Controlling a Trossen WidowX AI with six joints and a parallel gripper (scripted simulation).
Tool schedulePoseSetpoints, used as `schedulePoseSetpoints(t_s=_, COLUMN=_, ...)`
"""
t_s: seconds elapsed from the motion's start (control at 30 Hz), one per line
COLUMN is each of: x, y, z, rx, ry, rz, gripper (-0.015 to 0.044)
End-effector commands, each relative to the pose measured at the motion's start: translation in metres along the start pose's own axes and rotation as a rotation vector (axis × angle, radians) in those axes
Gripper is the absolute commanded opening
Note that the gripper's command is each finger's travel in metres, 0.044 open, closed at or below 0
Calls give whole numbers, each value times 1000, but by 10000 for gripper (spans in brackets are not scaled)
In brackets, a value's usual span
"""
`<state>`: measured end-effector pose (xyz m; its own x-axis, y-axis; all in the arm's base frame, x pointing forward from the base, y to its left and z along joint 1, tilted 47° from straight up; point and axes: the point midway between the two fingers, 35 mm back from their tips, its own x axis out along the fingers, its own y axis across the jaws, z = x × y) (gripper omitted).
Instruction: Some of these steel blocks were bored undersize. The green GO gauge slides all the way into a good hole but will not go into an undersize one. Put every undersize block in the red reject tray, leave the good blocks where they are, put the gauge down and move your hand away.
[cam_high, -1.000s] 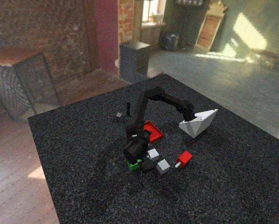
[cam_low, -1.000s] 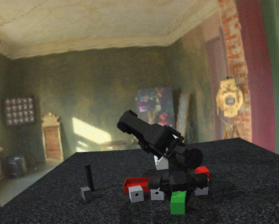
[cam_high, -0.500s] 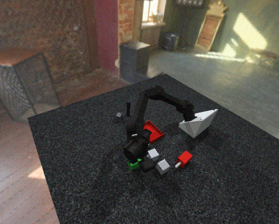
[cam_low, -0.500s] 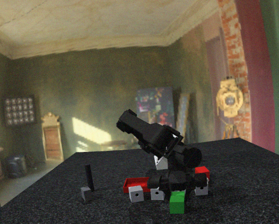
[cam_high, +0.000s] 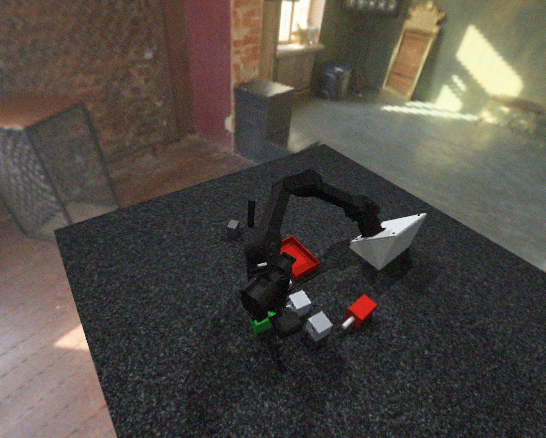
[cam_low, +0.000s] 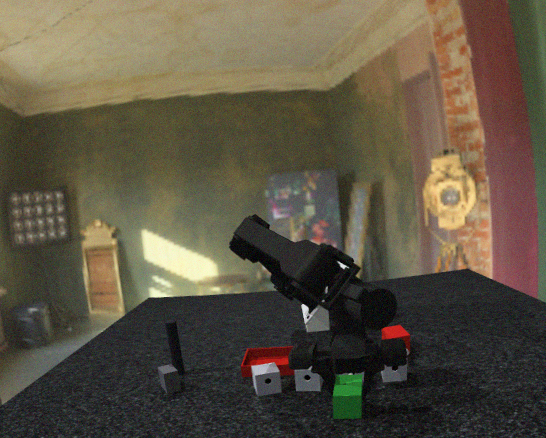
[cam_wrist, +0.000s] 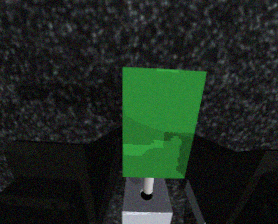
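Tray (cam_high: 311, 268) (cam_low: 247, 371) shows no block in the part I can see. My arm (cam_high: 283, 200) (cam_low: 305, 265) arches low, end effector (cam_high: 274, 320) (cam_low: 348, 372) (cam_wrist: 150, 129) grasping the green gauge (cam_high: 261, 324) (cam_low: 347, 404) (cam_wrist: 159, 107), its pin at a block's (cam_wrist: 148, 202) hole.

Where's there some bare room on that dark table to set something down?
Try the wide stretch in front of the two pale blocks, toward the top view's bottom edge. It's crowded between the red tray and the green gauge.
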<state>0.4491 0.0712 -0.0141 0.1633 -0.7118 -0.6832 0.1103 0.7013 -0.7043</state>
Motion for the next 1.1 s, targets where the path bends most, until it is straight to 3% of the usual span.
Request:
schedulePoseSetpoints(t_s=0.0, x=-7, y=3, z=4, rx=2, ry=-17, rz=4, gripper=0)
schedulePoseSetpoints(t_s=1.07, x=-4, y=1, z=-2, rx=2, ry=-17, rz=3, gripper=0)
